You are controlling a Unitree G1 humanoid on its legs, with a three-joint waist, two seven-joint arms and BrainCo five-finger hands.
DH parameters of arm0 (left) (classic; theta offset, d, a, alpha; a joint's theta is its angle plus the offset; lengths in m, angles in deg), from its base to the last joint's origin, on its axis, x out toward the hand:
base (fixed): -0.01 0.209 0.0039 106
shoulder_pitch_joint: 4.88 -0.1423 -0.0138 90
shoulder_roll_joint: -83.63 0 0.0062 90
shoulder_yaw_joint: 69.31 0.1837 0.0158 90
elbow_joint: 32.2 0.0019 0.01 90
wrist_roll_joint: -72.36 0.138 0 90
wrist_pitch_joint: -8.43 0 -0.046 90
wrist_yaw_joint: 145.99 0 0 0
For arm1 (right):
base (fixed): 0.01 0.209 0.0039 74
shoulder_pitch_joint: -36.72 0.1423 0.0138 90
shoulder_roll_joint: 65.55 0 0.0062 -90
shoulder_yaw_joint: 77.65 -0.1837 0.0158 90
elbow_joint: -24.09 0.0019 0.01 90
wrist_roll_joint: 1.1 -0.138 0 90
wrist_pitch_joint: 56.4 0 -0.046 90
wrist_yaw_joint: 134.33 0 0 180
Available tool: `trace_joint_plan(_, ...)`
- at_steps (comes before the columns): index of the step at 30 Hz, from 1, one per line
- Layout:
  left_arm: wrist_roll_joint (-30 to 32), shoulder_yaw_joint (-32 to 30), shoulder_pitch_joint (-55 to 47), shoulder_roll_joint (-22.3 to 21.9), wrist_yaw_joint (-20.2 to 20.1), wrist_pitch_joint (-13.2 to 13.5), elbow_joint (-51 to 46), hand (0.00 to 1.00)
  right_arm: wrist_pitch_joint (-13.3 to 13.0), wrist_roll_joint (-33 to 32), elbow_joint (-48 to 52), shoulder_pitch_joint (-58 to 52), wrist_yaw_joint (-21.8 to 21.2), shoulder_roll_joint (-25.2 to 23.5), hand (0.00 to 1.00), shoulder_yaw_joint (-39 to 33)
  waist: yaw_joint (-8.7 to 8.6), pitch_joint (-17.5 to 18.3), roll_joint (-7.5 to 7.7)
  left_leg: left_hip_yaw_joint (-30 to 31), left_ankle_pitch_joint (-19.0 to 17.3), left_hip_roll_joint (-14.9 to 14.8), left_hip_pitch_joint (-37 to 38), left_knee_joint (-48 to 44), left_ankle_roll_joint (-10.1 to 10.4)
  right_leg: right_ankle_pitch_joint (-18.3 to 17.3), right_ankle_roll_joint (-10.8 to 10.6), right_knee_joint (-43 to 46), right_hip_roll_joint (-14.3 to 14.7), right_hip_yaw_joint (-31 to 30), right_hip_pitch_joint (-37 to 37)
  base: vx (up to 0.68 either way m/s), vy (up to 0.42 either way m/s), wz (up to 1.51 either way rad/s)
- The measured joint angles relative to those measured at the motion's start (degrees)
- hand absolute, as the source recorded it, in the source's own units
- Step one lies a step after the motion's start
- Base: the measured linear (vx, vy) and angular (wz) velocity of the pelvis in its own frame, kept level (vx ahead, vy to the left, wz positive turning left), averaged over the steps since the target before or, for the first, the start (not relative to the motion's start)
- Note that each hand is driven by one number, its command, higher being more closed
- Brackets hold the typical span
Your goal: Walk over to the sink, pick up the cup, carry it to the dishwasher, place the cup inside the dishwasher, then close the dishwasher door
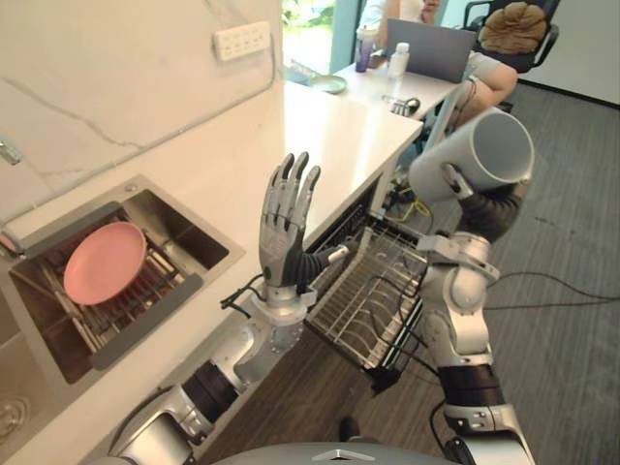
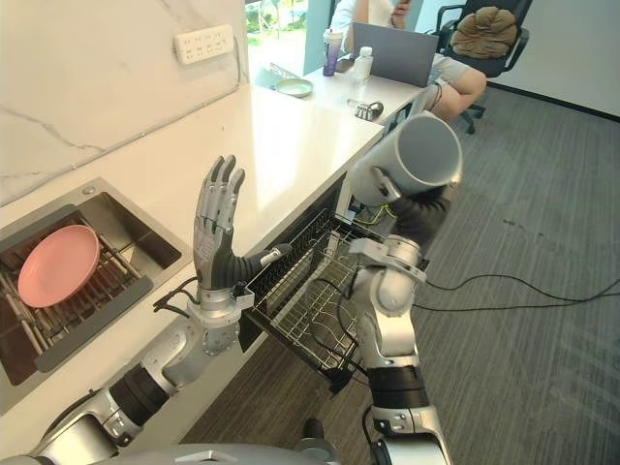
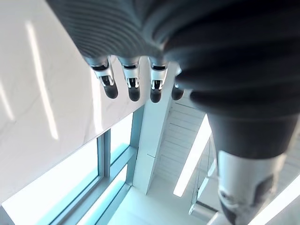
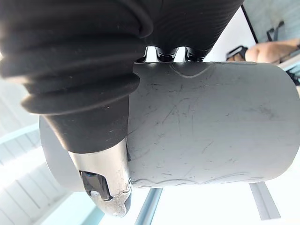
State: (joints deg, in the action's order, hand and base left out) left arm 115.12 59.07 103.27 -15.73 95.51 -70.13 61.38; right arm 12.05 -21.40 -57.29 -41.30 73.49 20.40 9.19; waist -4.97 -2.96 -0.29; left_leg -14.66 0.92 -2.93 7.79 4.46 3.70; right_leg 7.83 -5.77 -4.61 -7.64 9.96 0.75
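Cup: the grey cylindrical plastic cup (image 1: 477, 153) is up in the air in my right hand. It lies on its side with the open mouth turned toward the head camera, above the far end of the pulled-out rack and just off the counter's edge.
Right hand: my right hand (image 1: 481, 205) sits under and behind the cup. Its fingers (image 4: 166, 52) are curled over one side of the wall and the thumb is pressed on the other, clamped on the cup.
Left hand: my left hand (image 1: 284, 228) is raised in front of the counter edge. Its fingers (image 3: 133, 86) are straight, close together and pointing up, holding nothing.
Rack: the dishwasher's silver wire rack (image 1: 373, 295) is slid out from under the counter, between my two arms and below the cup.
Counter: the white stone counter (image 1: 320, 126) runs from the sink to the far end.
Sink: the steel sink (image 1: 179, 221) is set in the counter on my left, well apart from the cup. A round pink plate (image 1: 105, 262) rests tilted on a wire grid inside it.
Far end: a seated person (image 1: 484, 73) is at a grey laptop (image 1: 434, 48), with a clear bottle (image 1: 398, 60) and a small green plate (image 1: 327, 84) beside it.
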Motion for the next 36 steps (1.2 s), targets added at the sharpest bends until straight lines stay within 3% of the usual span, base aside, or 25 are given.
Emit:
trace_joint_plan(2,-9.74,0.06,-2.29,-1.69,-5.48,4.25,-1.95,0.00,-0.03,-0.32,0.02,-2.33,-0.95,-0.02,1.00,-2.36,-0.14,-0.01,0.02,-0.40,-0.29,-0.01,0.21,0.01,-0.09,-0.15,-0.21,0.00,0.03,-0.34,0.01,-0.01,-0.010,-0.08)
trace_joint_plan(3,-13.18,0.02,-3.17,-2.10,-7.73,4.75,-2.35,0.00,-0.03,-0.31,0.03,-3.02,-1.45,-0.01,1.00,-2.95,-0.14,-0.02,0.04,-0.46,-0.35,0.00,0.22,0.01,-0.11,-0.17,-0.24,0.00,0.04,-0.41,0.00,-0.02,-0.016,-0.06)
trace_joint_plan(5,-28.26,-0.04,-6.93,-3.05,-17.34,6.20,-2.72,0.00,0.14,-0.33,0.03,-5.57,-2.92,-0.08,1.00,-5.18,-0.12,-0.07,0.11,-0.74,-0.61,0.02,0.26,0.09,-0.12,-0.45,-0.60,0.00,0.02,-0.68,-0.08,-0.02,-0.014,-0.06)
trace_joint_plan(6,-39.24,0.03,-9.39,-3.24,-24.86,6.51,-2.58,0.00,0.63,-0.83,0.03,-6.81,-4.27,-0.12,1.00,-6.58,-0.13,-0.17,0.27,-0.91,-0.81,0.06,0.22,0.28,-0.08,-0.75,-0.99,0.00,-0.02,-0.89,-0.16,-0.02,-0.008,-0.08)
trace_joint_plan(8,-52.42,0.31,-13.08,-3.26,-35.75,5.99,-2.27,0.00,1.64,-2.04,0.02,-8.32,-6.66,-0.30,1.00,-8.64,-0.22,-0.36,0.58,-1.11,-1.05,0.17,-0.13,0.32,-0.10,-0.91,-1.13,0.00,-0.11,-1.13,-0.42,-0.01,-0.004,-0.04)
trace_joint_plan(9,-61.40,1.13,-15.43,-3.27,-44.30,3.96,-2.24,0.00,2.44,-2.44,-0.21,-9.74,-8.74,-0.34,1.00,-10.38,-0.21,-0.37,0.60,-1.04,-1.14,0.34,-0.62,0.32,-0.18,-1.02,-1.29,0.01,-0.29,-1.06,-0.80,0.00,0.000,0.00)
trace_joint_plan(11,-69.18,2.26,-17.50,-3.18,-52.91,0.32,-1.34,0.00,3.44,-2.97,-1.30,-10.99,-11.30,-0.38,1.00,-11.25,-0.25,-0.41,0.63,-0.98,-1.17,0.51,-0.72,0.31,-0.26,-1.01,-1.33,0.01,-0.46,-0.98,-0.99,0.01,-0.004,0.04)
trace_joint_plan(13,-71.29,3.16,-19.21,-3.16,-58.05,-2.33,1.66,0.00,4.13,-2.94,-3.27,-11.97,-14.00,-0.37,1.00,-11.36,-0.35,-0.42,0.65,-0.90,-1.40,0.43,-0.71,0.17,-0.24,-0.89,-1.15,0.18,-0.52,-0.88,-0.84,0.01,-0.004,0.02)
trace_joint_plan(15,-68.96,3.12,-20.64,-2.90,-60.26,-3.71,5.85,0.00,4.58,-2.93,-7.16,-12.12,-15.86,-0.34,1.00,-11.49,-0.48,-0.45,0.69,-0.51,-1.48,0.44,-1.08,0.00,-0.29,-0.95,-1.21,0.13,-0.64,-0.45,-0.91,0.01,-0.021,0.09)
trace_joint_plan(17,-64.23,2.23,-21.98,-2.01,-60.40,-4.51,8.22,0.00,4.61,-2.94,-10.85,-12.23,-17.06,-0.26,1.00,-11.52,-0.60,-0.61,0.96,0.37,-1.45,0.44,-1.55,0.00,-0.32,-1.07,-1.33,0.13,-0.89,0.24,-0.90,-0.01,-0.027,0.21)
trace_joint_plan(18,-58.60,0.62,-22.84,-0.98,-58.16,-7.37,10.19,0.00,4.62,-2.94,-13.30,-12.20,-17.75,-0.22,1.00,-11.47,-0.30,-0.76,1.11,0.72,-1.36,0.49,-1.62,-0.03,-0.32,-1.08,-1.33,0.11,-0.88,0.61,-0.87,-0.01,-0.027,0.18)
trace_joint_plan(21,-49.85,-7.11,-24.97,0.25,-53.75,-11.73,19.15,0.00,4.57,-2.95,-17.30,-12.21,-19.09,-0.20,1.00,-11.30,-0.15,-0.96,1.17,2.03,-1.23,0.65,-1.72,-0.16,-0.41,-1.24,-1.30,0.12,-1.08,2.01,-0.46,-0.01,-0.032,0.21)
trace_joint_plan(24,-42.33,-13.34,-26.33,2.28,-49.89,-13.68,25.93,0.00,4.63,-2.89,-21.15,-12.13,-20.27,-0.06,1.00,-10.26,0.07,-1.78,1.53,3.51,-1.24,0.57,-1.74,-0.78,-0.41,-1.62,-1.32,0.17,-1.21,3.50,0.57,-0.04,-0.031,0.27)
trace_joint_plan(27,-31.03,-19.90,-27.62,4.56,-44.31,-14.41,34.05,0.00,6.67,-2.71,-29.42,-11.77,-21.90,0.34,1.00,-6.62,1.75,-1.94,1.75,4.90,-1.35,0.50,-1.93,-1.30,-0.34,-2.26,-1.36,0.59,-1.39,4.92,1.32,-0.04,-0.025,0.23)
trace_joint_plan(32,-24.30,-23.41,-28.44,4.87,-41.15,-17.42,38.51,0.00,8.70,-1.89,-39.94,-9.22,-22.81,0.60,1.00,-3.57,3.72,-2.63,2.14,7.00,-0.81,0.57,-3.96,-1.42,-0.43,-2.76,-1.32,1.26,-1.66,6.96,0.79,-0.05,-0.013,0.25)
trace_joint_plan(36,-23.52,-27.07,-26.81,5.07,-39.68,-20.42,40.43,0.00,9.34,-1.73,-46.60,-2.23,-22.49,2.79,1.00,-1.39,5.23,-7.37,3.00,9.32,-0.33,0.56,-8.20,-3.62,-0.45,-2.41,-0.97,1.97,-1.96,9.05,-1.72,-0.06,-0.018,0.27)
